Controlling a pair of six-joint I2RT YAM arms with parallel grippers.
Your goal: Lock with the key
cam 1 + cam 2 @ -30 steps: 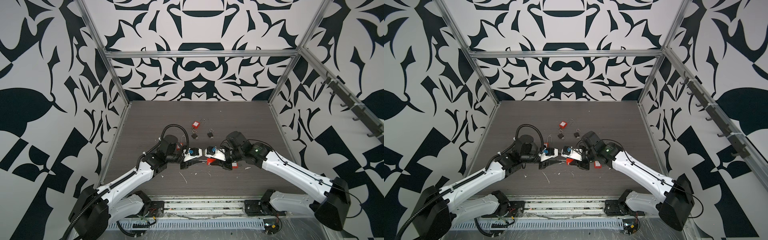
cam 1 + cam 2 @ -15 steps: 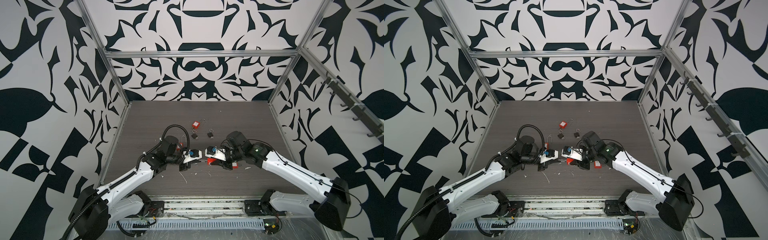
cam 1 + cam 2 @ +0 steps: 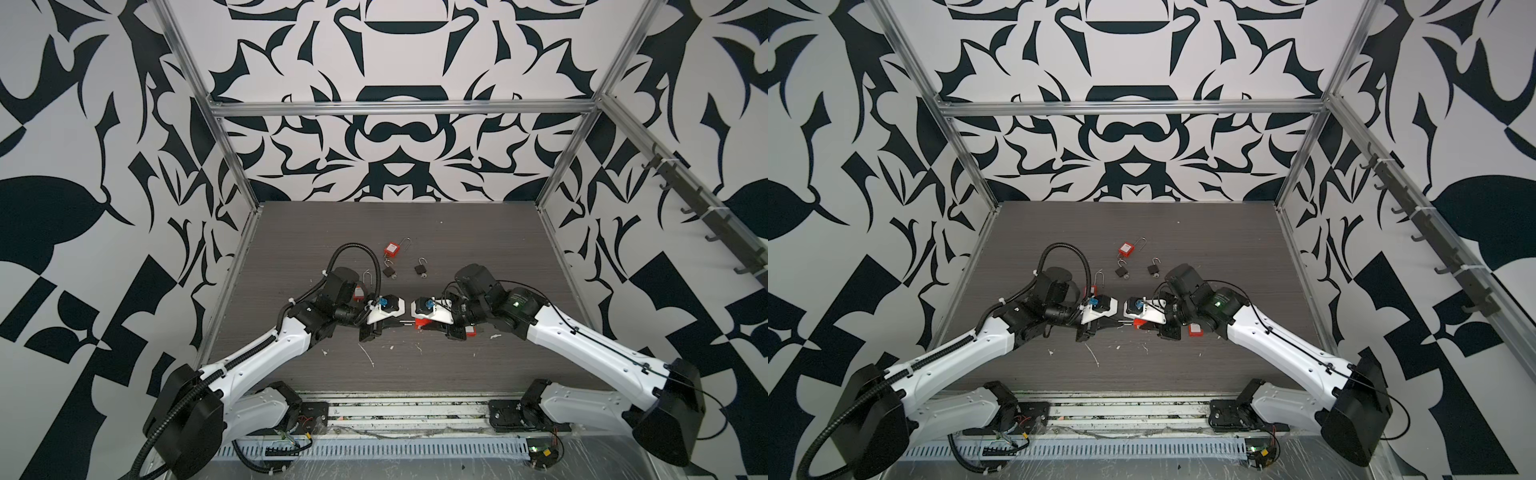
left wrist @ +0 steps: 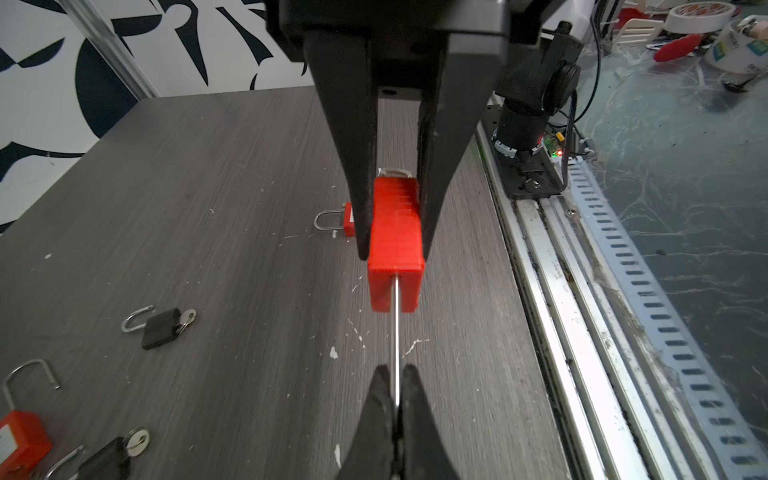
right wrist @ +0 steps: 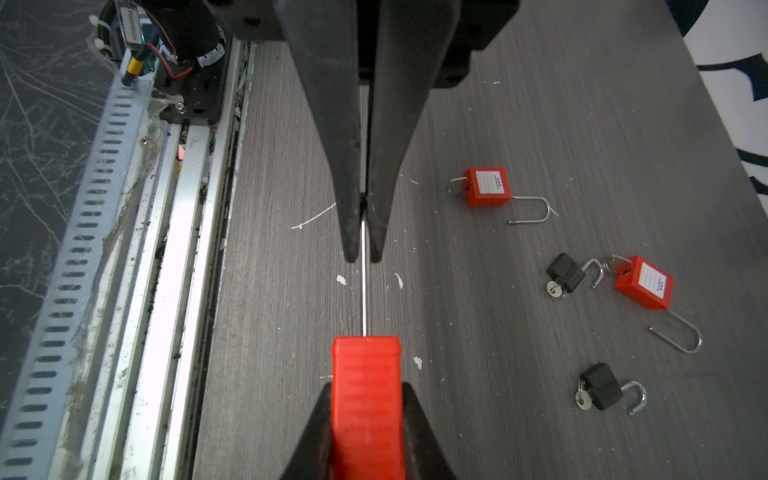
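The red plastic padlock is held over the grey wood-grain counter. Its ribbed, boxy body is clamped in the right tool, and the left tool is pressed together on the thin, shiny steel shackle sticking straight out of it. The shackle looks drawn out, so I judge the locking not yet done: it has to be pushed home and the key turned, and a metal glint at the body's far end may be that key.

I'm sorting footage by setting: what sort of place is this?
Probably a robot test cell in a lab: black-and-white patterned walls on an aluminium frame, a left arm and right arm mounted along the front rail, loose padlocks on the tabletop.
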